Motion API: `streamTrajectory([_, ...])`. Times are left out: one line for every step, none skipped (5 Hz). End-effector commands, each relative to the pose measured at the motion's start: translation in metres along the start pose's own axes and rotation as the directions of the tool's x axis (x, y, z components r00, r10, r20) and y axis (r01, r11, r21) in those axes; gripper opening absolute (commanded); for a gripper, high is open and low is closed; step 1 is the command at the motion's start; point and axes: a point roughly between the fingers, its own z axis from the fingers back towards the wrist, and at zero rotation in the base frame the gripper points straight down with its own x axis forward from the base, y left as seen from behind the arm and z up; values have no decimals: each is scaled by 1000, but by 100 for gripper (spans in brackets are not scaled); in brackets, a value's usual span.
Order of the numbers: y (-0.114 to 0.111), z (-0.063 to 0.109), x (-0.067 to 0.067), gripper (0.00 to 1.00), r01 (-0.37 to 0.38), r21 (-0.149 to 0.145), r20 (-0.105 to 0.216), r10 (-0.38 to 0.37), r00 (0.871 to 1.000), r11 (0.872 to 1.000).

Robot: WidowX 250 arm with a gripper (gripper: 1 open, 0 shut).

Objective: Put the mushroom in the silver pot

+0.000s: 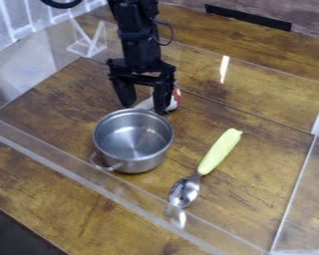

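My gripper (pixel 145 98) jaws hang spread over the mushroom (pixel 166 99); seemingly off-centre, closing may knock it from twelve o'clock of the silver pot (pixel 132 139).

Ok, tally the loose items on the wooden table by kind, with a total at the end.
Toy food: 1, the mushroom
Metal kitchenware: 2, the silver pot and the spoon
Total: 3

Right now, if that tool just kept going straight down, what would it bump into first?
Most likely the mushroom: the open tool points down and straddles it, just behind the pot. Depth is hard to judge from this one view.
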Motion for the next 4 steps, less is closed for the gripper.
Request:
streamTrajectory([-14,7,-7,0,29,-5,26,-29,999,1000])
streamTrajectory([-27,4,-10,0,56,-9,28,-56,998,998])
streamTrajectory([-35,16,-17,0,57,-30,62,-55,997,998])
streamTrajectory([-40,31,-21,0,55,-56,100,-49,994,997])
